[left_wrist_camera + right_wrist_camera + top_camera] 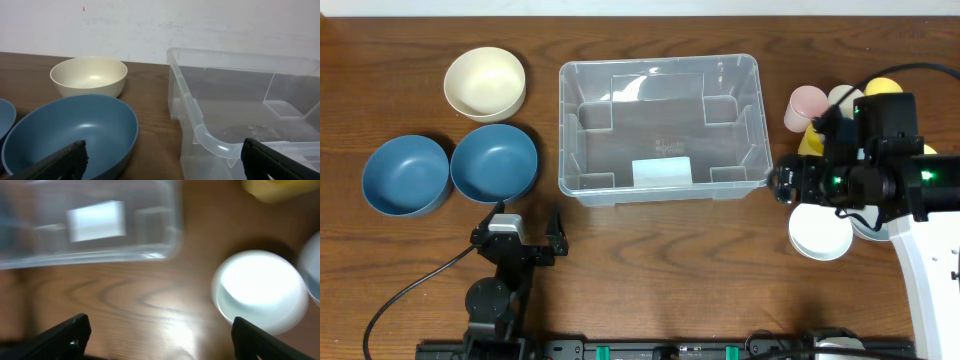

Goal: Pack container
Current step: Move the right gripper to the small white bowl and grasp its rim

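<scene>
The container [660, 67] is a large clear plastic bin in the middle of the table, with a pale label [661, 171] on its floor and nothing else inside. It also shows in the left wrist view [201, 131] and, blurred, in the right wrist view [150, 210]. My left gripper [528, 228] is open and empty, raised near the front edge, between a blue bowl [70, 132] and the container's near corner; its jaws show in the left wrist view [162, 162]. My right gripper [782, 185] is open and empty [160, 340], above bare table just right of the container, beside a white bowl [820, 232] [260, 290].
A cream bowl [485, 83] [89, 76] stands at the back left, with two blue bowls [406, 175] [494, 162] in front of it. A pink cup [806, 105] and yellow cups [883, 86] stand at the right, partly hidden by my right arm.
</scene>
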